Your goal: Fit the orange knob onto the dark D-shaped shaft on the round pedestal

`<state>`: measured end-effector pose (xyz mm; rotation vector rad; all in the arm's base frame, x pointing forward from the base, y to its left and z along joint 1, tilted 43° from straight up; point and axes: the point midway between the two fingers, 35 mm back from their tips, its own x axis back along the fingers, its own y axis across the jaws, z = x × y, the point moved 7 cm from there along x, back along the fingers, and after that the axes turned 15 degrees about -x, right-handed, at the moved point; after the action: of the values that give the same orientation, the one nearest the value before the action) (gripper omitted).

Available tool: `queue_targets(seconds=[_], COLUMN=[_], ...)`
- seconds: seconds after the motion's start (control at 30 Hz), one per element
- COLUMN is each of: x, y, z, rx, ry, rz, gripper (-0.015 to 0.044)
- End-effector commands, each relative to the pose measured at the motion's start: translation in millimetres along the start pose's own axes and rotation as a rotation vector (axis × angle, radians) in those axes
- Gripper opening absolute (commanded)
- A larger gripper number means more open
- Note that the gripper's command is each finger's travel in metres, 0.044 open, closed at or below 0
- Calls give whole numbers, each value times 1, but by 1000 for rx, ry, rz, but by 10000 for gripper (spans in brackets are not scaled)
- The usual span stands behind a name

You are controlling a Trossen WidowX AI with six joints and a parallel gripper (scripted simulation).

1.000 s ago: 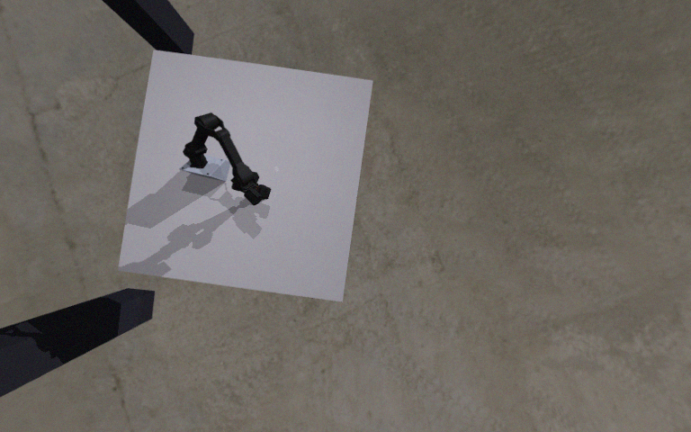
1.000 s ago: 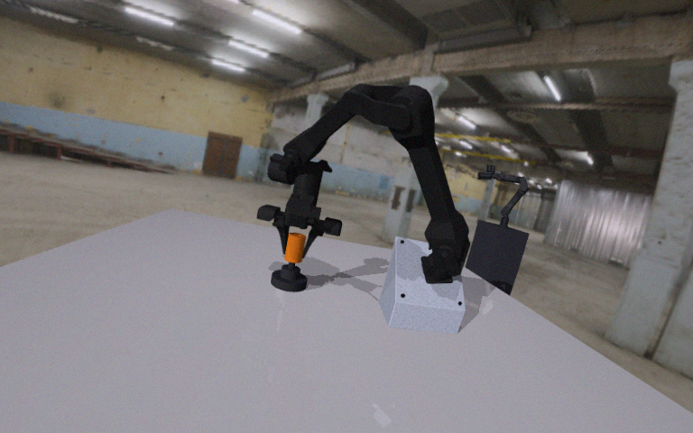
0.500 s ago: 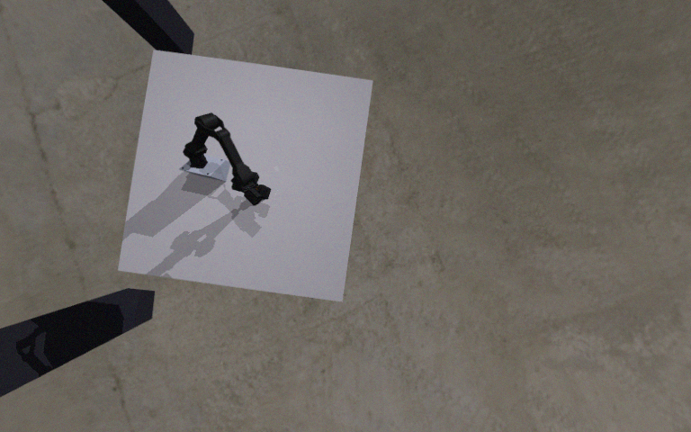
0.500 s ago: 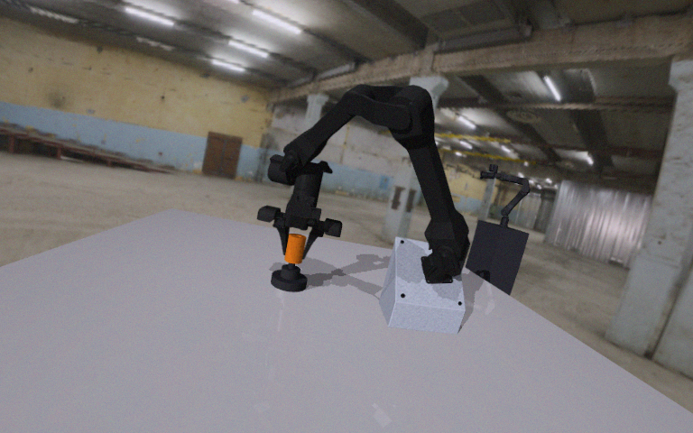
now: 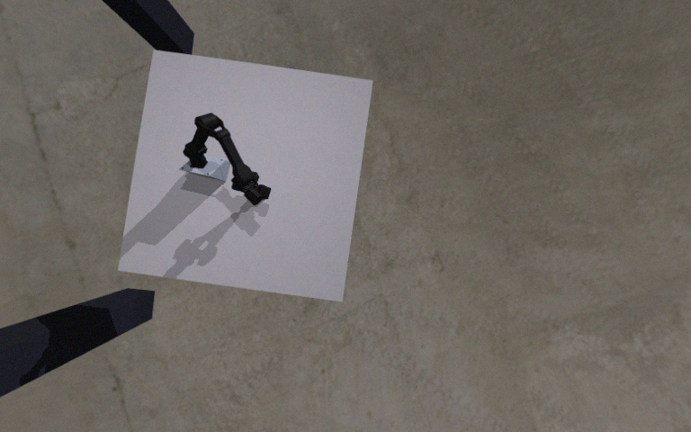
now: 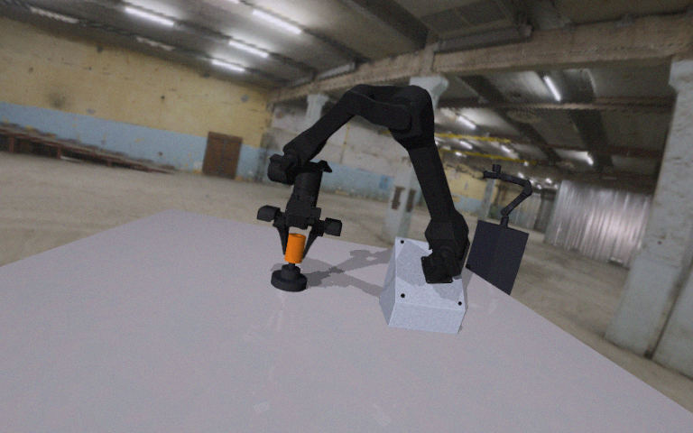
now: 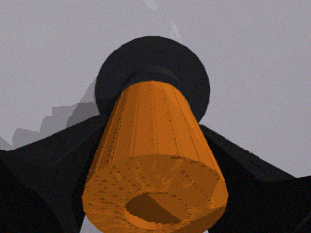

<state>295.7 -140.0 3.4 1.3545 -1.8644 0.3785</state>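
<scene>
The orange knob (image 6: 294,248) (image 7: 153,126) is upright with a slight tilt, above the round dark pedestal (image 6: 289,281) (image 7: 153,50). In the exterior view a short dark piece of the shaft (image 6: 291,264) shows between the knob's lower end and the pedestal's raised collar, so the knob is not down on the pedestal. My gripper (image 6: 294,251) (image 7: 151,128) is shut on the knob, one finger on each side. The wrist view shows the hole in the knob's top, with a straight edge on one side. The shaft's flat side and the knob's underside are hidden.
The arm's pale base block (image 6: 424,311) (image 5: 216,167) stands on the white table (image 6: 204,357) (image 5: 305,152). A dark panel (image 6: 496,253) with a small arm on top stands beyond the table. Two dark beams (image 5: 76,330) (image 5: 157,22) lie by the table's left corners in the top view.
</scene>
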Motion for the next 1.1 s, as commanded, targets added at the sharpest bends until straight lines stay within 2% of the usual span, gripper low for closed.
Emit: queue_targets(seconds=[0.0,0.17,1.07], x=[3,3,2], y=[-2,-5,-2], z=[0,2,0], rx=[52,207,207], ry=[2,2,2], rz=[7,7,6], gripper=[0,0,0])
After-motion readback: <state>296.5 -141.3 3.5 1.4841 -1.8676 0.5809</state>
